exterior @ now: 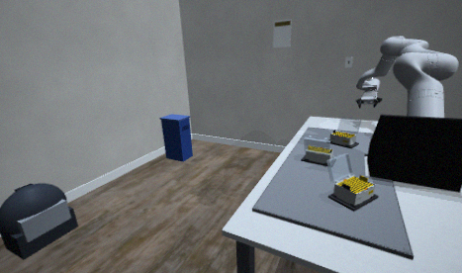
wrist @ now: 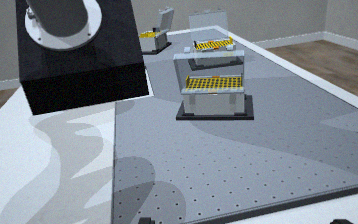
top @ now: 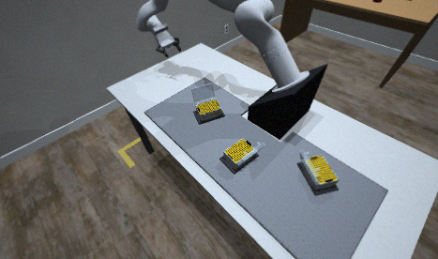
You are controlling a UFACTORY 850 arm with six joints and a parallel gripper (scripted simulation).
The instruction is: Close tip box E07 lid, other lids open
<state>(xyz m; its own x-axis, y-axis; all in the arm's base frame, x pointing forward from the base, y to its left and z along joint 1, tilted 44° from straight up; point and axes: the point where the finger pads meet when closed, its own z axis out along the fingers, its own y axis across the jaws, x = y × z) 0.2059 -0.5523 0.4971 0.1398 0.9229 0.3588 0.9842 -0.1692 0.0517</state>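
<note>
Three tip boxes with yellow tip racks sit on black holder plates on the grey mat (top: 265, 174). The box nearest my gripper (top: 208, 110) has its clear lid raised upright; it also shows in the wrist view (wrist: 213, 92). The middle box (top: 239, 154) and the far box (top: 319, 171) have lids swung open to one side. In the wrist view the middle box (wrist: 211, 47) and the far box (wrist: 156, 37) stand behind the first. I cannot read any sticker. My gripper (top: 168, 48) is open and empty, high above the table's end beyond the mat, apart from every box.
The arm's black base block (top: 286, 105) stands beside the mat, close to the first two boxes. A wooden table (top: 373, 14) stands behind. A blue bin (exterior: 176, 136) and a dark dome-shaped object (exterior: 35, 218) are on the floor.
</note>
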